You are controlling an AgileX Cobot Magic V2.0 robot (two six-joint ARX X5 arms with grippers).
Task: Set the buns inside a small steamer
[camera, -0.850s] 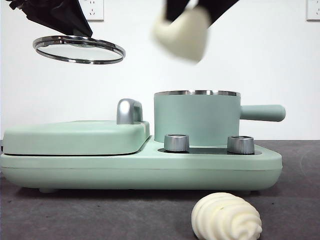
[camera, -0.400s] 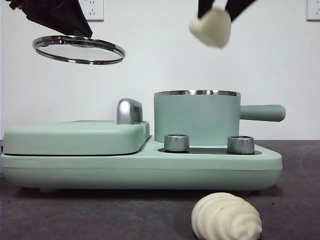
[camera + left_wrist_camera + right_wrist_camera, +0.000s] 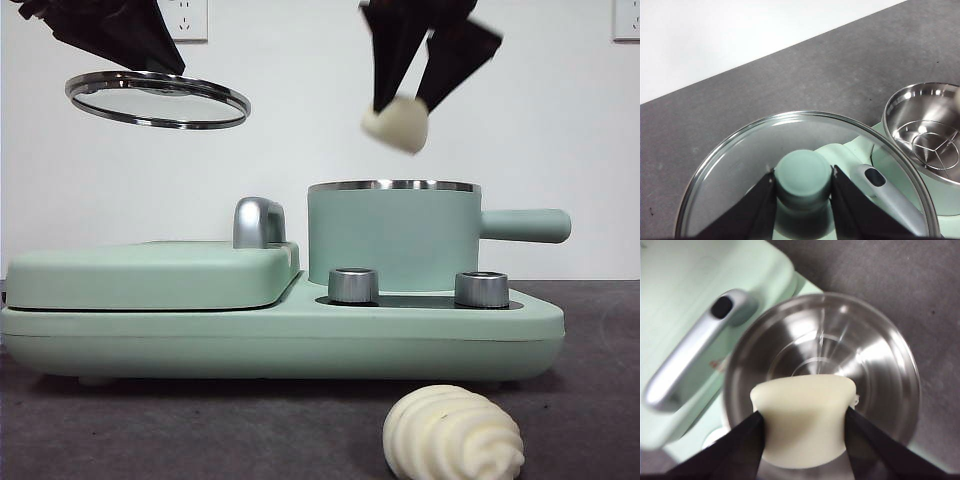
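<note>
looks like a staged test bench more than a lived-in kitchen: plain white wall [image 3: 560,120] with two power sockets [image 3: 186,18] up high, bare dark grey counter [image 3: 200,430], and a single mint-green cooking appliance [image 3: 280,325] with chrome knobs [image 3: 353,285] set out alone. black robot arms reaching in from above, one holding a glass lid [image 3: 157,98]. no cupboards or other kitchen fittings visible.
</note>
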